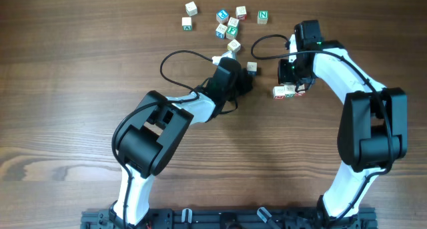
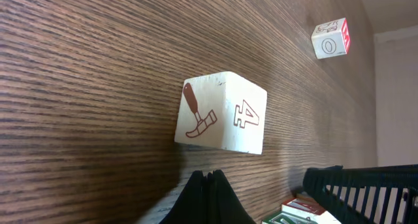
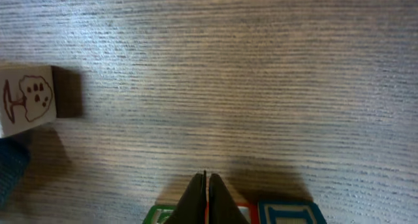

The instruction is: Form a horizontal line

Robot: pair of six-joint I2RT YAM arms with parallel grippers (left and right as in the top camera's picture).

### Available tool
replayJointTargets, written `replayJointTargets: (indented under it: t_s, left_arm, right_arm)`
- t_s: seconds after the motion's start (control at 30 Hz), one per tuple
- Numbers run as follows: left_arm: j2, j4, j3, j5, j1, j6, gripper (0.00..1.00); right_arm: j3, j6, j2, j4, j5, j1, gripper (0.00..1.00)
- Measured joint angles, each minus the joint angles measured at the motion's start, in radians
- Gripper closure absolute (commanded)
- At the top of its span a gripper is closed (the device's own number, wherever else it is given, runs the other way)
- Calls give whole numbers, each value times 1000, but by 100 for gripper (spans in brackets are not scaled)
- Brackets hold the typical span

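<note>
A short row of pale wooden letter cubes lies right of centre. In the right wrist view its green, red and blue faces show at the bottom edge, touching side by side. My right gripper is shut and empty, with its tips just behind the row. My left gripper is shut and empty, just short of a single cube that shows a hammer and a 4. The row also shows at the lower right of the left wrist view.
Several loose letter cubes lie scattered at the back centre, with one more nearer my left gripper. A cube with a tree picture lies left of my right gripper. A cube with an O lies beyond the hammer cube. Cables loop near both wrists.
</note>
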Motion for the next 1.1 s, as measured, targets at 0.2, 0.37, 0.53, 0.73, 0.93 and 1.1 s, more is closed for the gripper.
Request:
replayJointTargets:
  t_s: [0.2,0.37,0.53,0.73,0.93,1.1]
  left_arm:
    - [0,-1,0,0,0,0,96]
    - [0,-1,0,0,0,0,96]
    - [0,-1,0,0,0,0,96]
    - [0,-2,0,0,0,0,96]
    - [0,-3,0,0,0,0,96]
    - [0,-3,0,0,0,0,96]
  right_arm:
    - [0,1,0,-16,0,0,95]
    - [0,1,0,-26,0,0,96]
    - [0,2,0,-24,0,0,95]
    - [0,8,0,25,1,0,95]
    - [0,19,0,34,47,0,96]
    - [0,27,0,61,109,-20,95]
